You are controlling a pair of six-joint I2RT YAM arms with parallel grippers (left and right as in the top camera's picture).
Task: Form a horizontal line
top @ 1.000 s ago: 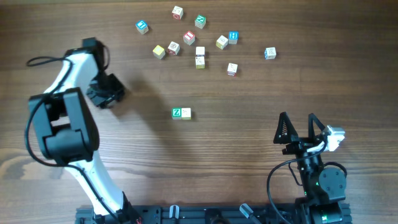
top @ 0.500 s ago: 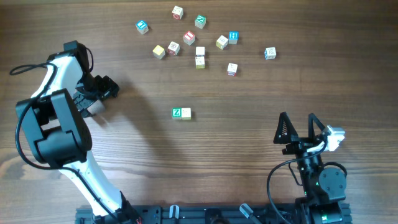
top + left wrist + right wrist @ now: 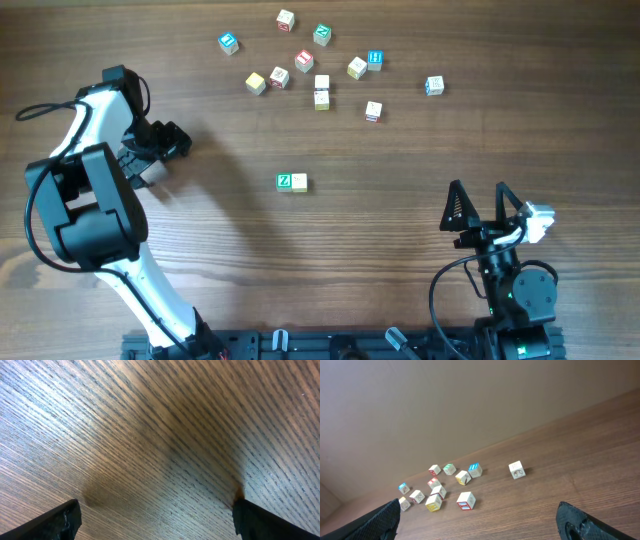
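Overhead, I see the horizontal line (image 3: 291,182) only started on the counter (image 3: 420,150): a green Z cube (image 3: 284,181) touching one cream cube (image 3: 299,182). More must come from the scattered cubes (image 3: 321,99) beyond. Left jaws and right jaws stand apart, empty.

Overhead view: looks straight down from well above, taking in the whole table (image 3: 400,250). Left wrist view: very near the surface, facing down onto bare wood grain. Right wrist view: low and oblique, facing across the table toward the scattered cubes (image 3: 465,500), which the overhead view also shows.
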